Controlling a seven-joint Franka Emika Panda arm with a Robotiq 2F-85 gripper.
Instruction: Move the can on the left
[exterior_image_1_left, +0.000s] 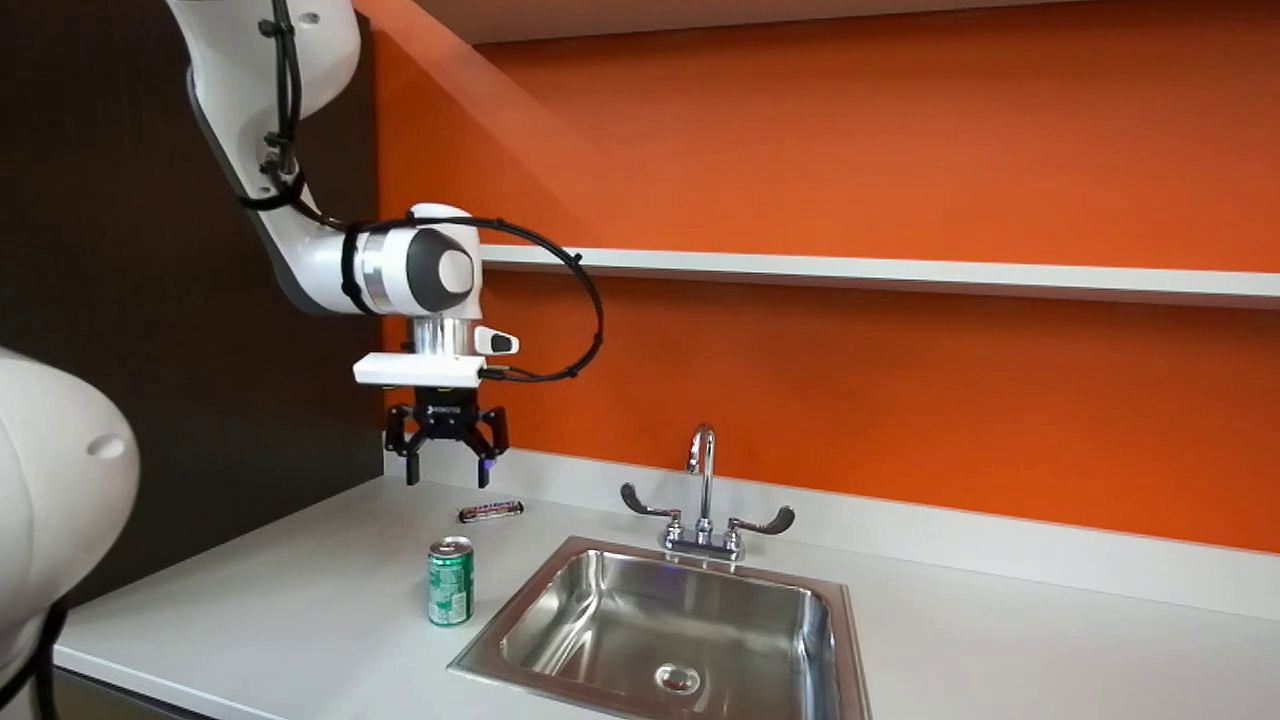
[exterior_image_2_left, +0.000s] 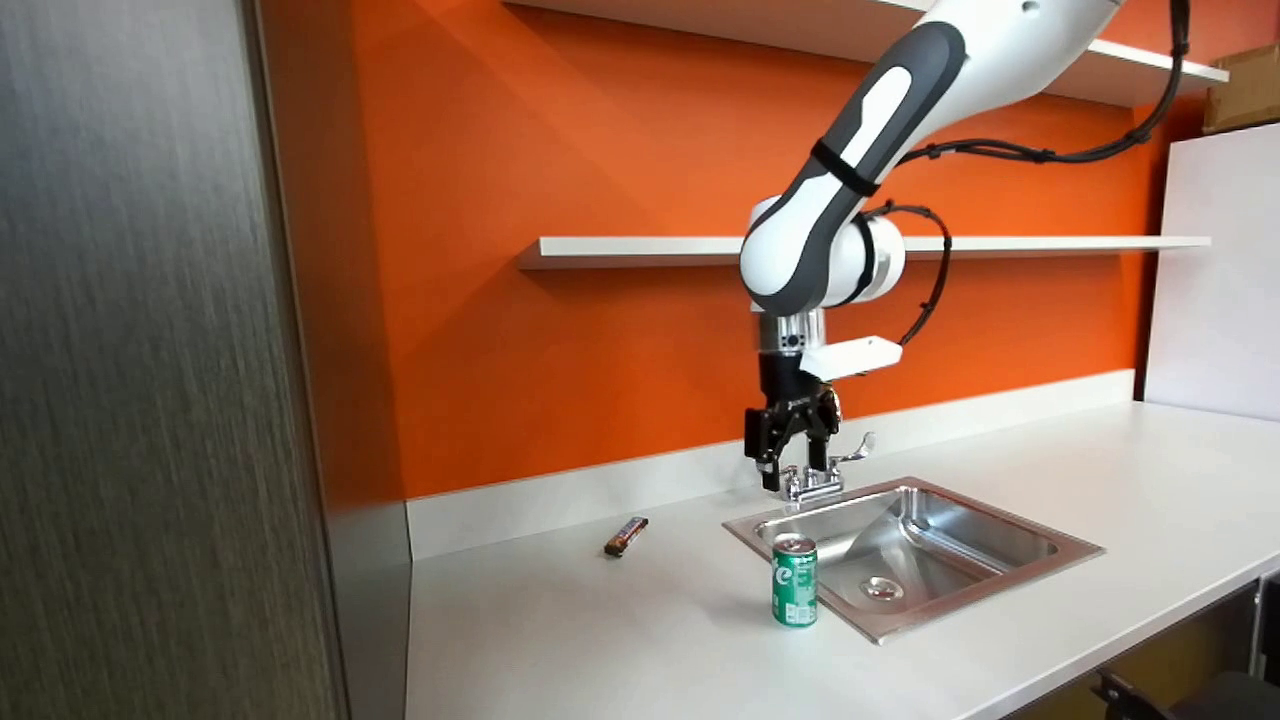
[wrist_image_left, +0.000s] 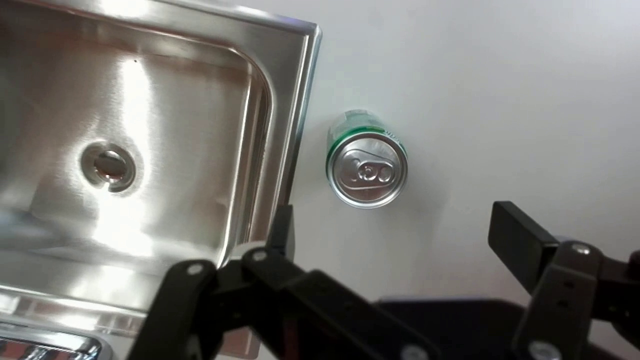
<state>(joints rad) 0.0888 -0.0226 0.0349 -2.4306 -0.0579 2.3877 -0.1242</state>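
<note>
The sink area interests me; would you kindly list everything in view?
wall: 1, orange, at back
shelves: 2, whitish, on wall
counter: 1, whitish, below shelves
splashback: 1, whitish, behind counter
sink: 1, silver, set into counter
drain: 1, silver, in sink
faucet: 1, silver, two-handled, at sink's back
can: 1, green, silver-topped, upright beside sink
small bar: 1, multicoloured, on counter, kind unclear
side panel: 1, dark, at counter's end
box: 1, brown, upper right in an exterior view
tall panel: 1, white, below box
arm: 1, white-grey, over counter
cables: several, black, along arm
gripper: 1, black, open, above counter

one each: can (exterior_image_1_left: 451, 582), oblong item (exterior_image_1_left: 490, 511), sink (exterior_image_1_left: 485, 656), faucet (exterior_image_1_left: 706, 495), tool (exterior_image_1_left: 447, 476); two handles (exterior_image_1_left: 770, 522), two shelves (exterior_image_2_left: 640, 250)
</note>
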